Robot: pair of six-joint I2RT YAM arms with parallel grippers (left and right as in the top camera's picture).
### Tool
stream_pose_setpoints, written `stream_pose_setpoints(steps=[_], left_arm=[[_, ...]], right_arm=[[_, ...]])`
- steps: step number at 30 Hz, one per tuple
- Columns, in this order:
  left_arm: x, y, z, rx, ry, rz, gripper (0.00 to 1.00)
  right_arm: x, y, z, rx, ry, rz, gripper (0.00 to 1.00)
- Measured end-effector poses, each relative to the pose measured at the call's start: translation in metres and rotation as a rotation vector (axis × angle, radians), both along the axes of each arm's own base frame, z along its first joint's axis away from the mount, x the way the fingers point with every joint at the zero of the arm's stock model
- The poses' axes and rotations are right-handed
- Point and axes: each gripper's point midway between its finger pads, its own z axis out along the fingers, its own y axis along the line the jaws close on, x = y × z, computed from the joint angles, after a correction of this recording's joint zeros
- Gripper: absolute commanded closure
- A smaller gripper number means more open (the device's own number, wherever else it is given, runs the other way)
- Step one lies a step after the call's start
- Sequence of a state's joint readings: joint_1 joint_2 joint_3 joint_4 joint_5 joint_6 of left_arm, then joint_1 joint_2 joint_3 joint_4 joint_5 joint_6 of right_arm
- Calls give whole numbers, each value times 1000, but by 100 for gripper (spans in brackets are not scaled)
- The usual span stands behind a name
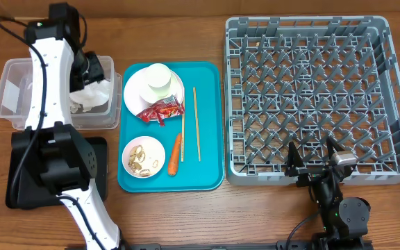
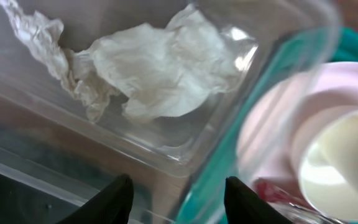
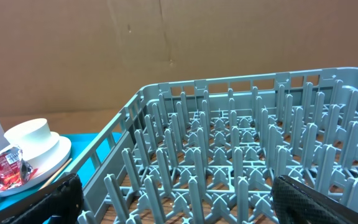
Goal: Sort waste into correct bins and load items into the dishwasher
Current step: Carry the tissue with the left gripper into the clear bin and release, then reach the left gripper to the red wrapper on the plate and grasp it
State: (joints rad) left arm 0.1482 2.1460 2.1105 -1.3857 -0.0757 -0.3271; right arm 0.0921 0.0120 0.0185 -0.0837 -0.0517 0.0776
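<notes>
The crumpled white napkin lies in the clear plastic tub; it shows in the left wrist view inside the tub. My left gripper is open and empty above the tub's right edge. On the teal tray sit a white plate with an upturned white cup, a red wrapper, chopsticks, a carrot and a bowl of food scraps. My right gripper is open at the grey dish rack's front edge.
The teal tray lies between the tub and the rack. The black tray lies at front left, partly under my left arm. The rack fills the right wrist view, with the plate and cup at its left.
</notes>
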Motion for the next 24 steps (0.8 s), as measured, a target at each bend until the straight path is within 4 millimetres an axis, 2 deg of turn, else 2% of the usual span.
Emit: stream_pose_setpoints(steps=[2,5,9,11,15,19,24], left_arm=[[1,-7,8,-20,-14,-25,48],[-7,-28,23,-65,-21,-84,45],[-21,-66,41,-97,-14,-184,38],[-27,-86,44,-105,3,-250,35],[-37,-121,40,-112,44,-391,35],[-49,-148,28,-109,96,-548,35],[-58,-163,12,-93,142,-669,35]], right_arm=[[0,0,0,0,0,0,0],[0,0,0,0,0,0,0],[0,0,0,0,0,0,0],[0,0,0,0,0,0,0],[0,0,0,0,0,0,0],[0,0,0,0,-1,0,0],[0,0,0,0,-1,0,0]])
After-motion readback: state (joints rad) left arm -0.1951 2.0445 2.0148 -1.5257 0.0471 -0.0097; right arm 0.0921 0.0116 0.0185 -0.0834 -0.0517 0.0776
